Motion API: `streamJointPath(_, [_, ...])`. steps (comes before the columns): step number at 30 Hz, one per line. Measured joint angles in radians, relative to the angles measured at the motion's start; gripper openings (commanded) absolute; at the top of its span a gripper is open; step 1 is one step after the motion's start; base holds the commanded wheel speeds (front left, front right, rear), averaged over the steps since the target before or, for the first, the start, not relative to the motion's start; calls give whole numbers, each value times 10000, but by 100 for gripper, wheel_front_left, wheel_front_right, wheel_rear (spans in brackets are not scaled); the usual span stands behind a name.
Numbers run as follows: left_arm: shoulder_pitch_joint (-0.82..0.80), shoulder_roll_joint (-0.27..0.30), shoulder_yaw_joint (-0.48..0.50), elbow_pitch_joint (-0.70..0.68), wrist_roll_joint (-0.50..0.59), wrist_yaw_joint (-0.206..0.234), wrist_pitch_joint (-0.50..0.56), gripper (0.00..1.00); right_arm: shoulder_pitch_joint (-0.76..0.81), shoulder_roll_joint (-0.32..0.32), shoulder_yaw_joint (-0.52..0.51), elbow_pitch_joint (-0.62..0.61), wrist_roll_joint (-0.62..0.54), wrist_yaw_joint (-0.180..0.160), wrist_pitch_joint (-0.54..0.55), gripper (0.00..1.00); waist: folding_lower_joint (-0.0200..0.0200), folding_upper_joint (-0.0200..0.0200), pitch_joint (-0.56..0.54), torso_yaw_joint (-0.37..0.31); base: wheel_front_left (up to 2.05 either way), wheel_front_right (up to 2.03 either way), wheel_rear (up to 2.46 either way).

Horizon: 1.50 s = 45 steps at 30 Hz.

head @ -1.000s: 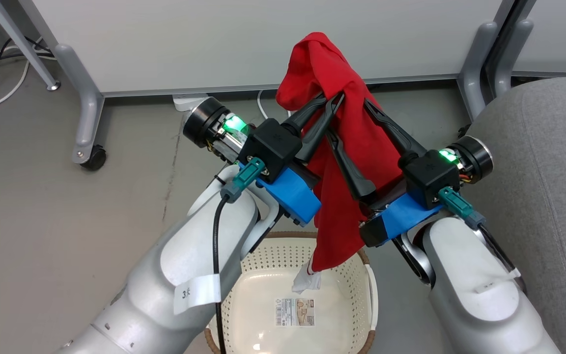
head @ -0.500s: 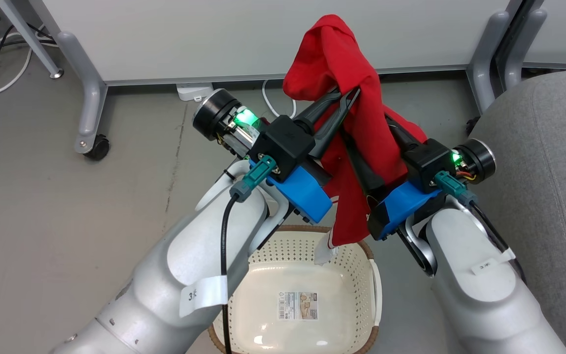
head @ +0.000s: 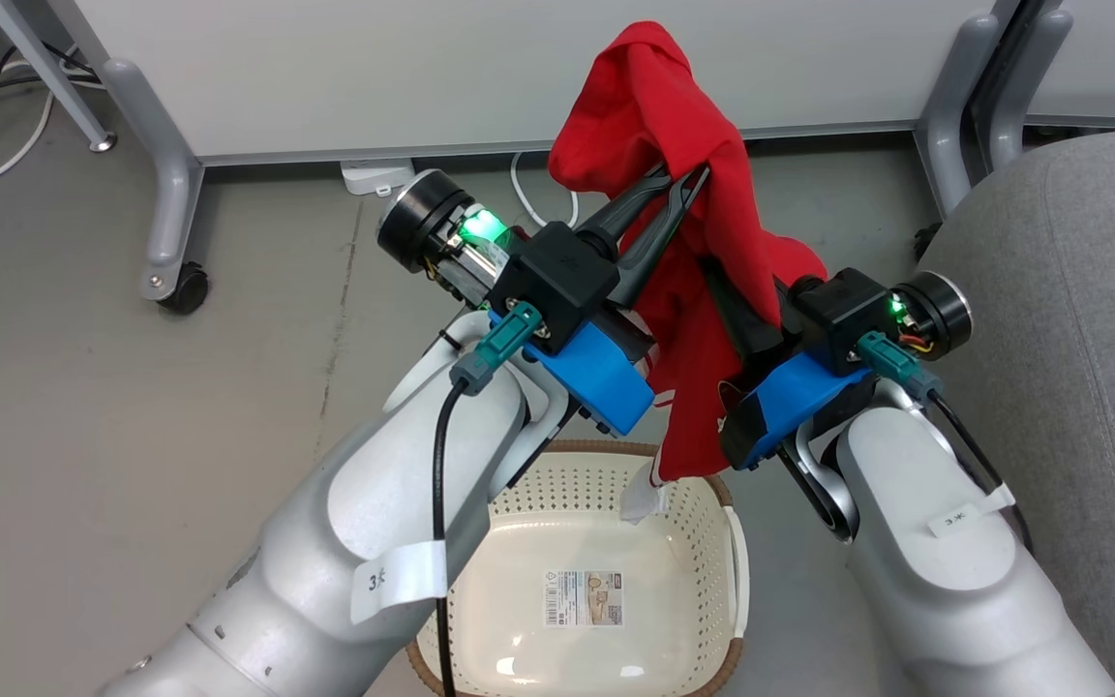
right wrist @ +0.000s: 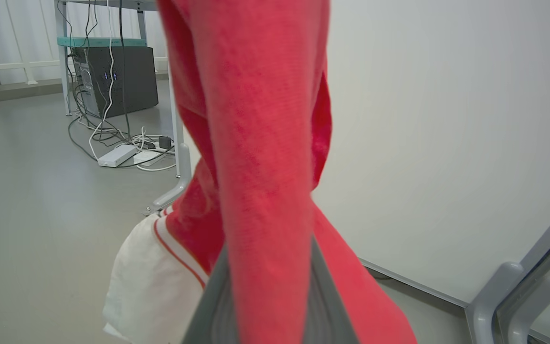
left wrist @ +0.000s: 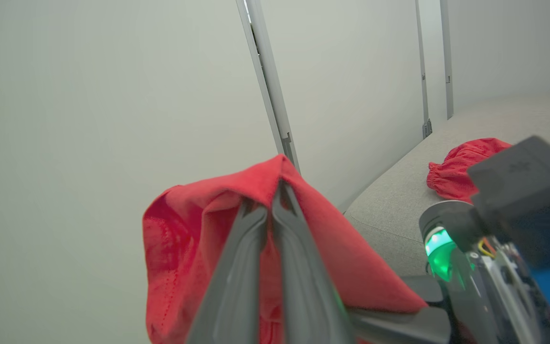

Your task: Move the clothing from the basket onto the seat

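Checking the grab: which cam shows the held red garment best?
Head view: the whole garment, top down to white end above the basket. Left wrist view gives its top fold over the left gripper; right wrist view, a close strip with striped trim.

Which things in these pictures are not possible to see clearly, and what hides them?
- Right claw: open or shut unknown; red garment drapes over it, head and right wrist views.
- Basket near rim: cut by head view's bottom edge; left forearm covers one side.
- Basket sticker: print too small.
- Second garment on seat: partly behind right claw's body, left wrist view.
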Motion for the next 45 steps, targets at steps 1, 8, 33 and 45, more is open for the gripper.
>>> streamJointPath(1, [0,0,2,0,0,0,-2,0,-2,0,-4,-6,0,0,0,0,-1,0,7,-4,0,0,0])
streamJointPath(8, [-2,2,31,0,4,0,-2,0,-4,0,-21,-40,27,0,0,0,0,0,69,-29,0,0,0])
streamJointPath(33, [-35,228,88,67,194,140,-4,100,-54,8,-895,-479,393,0,2,0,0,0,441,-388,0,0,0])
streamJointPath(45, [114,418,-232,84,268,115,-4,100,18,13,-2238,-940,359,0,4,0,0,0,846,-1290,0,0,0])
